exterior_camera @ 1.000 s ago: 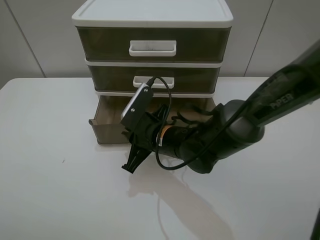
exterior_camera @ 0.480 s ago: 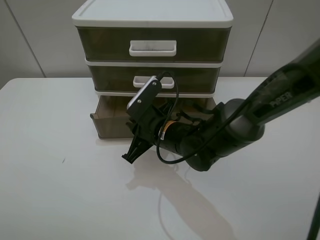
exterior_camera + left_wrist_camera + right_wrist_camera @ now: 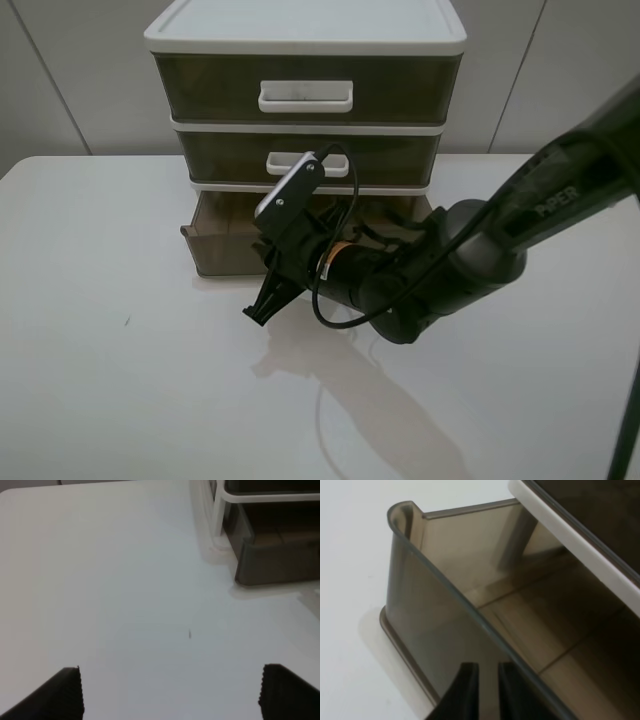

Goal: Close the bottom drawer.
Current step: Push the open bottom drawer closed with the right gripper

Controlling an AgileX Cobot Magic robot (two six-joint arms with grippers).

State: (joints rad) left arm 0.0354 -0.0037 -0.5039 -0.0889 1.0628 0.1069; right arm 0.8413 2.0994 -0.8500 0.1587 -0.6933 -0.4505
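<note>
I count one white-framed drawer unit (image 3: 305,30) with three smoky brown drawers: top drawer (image 3: 200,95), middle drawer (image 3: 220,158), and bottom drawer (image 3: 215,250) at six o'clock of the stack. Two white handles (image 3: 305,96) show; my one arm (image 3: 470,260) in the high view hides any third. One white table (image 3: 100,400). Two grippers: my left gripper (image 3: 172,692) and my right gripper (image 3: 268,305).

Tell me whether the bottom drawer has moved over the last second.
Yes. The bottom drawer has slid back toward the white-framed unit; its front now sits nearer the unit but still sticks out.
</note>
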